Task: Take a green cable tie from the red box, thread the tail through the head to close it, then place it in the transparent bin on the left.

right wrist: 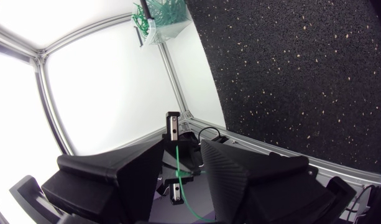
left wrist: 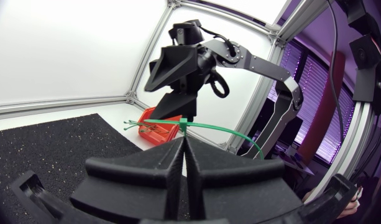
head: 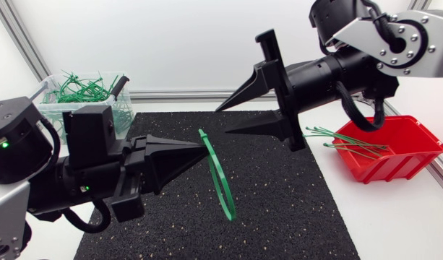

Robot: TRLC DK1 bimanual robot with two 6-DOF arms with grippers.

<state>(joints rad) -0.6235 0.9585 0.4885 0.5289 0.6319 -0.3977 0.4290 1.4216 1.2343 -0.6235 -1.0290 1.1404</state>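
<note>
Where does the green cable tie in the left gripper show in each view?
Head view: the cable tie loops from the left gripper's tips, above the black mat.
Left wrist view: clamped at that gripper's fingertips, tail arcing away.
Right wrist view: a thin green strand between the right gripper's open fingers.
Shared landmark: the black mat.

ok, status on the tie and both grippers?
Left gripper shut on green cable tie, looped, above mat. Right gripper open, holding nothing, apart from tie. Left arm partly blocking head view of transparent bin.
</note>
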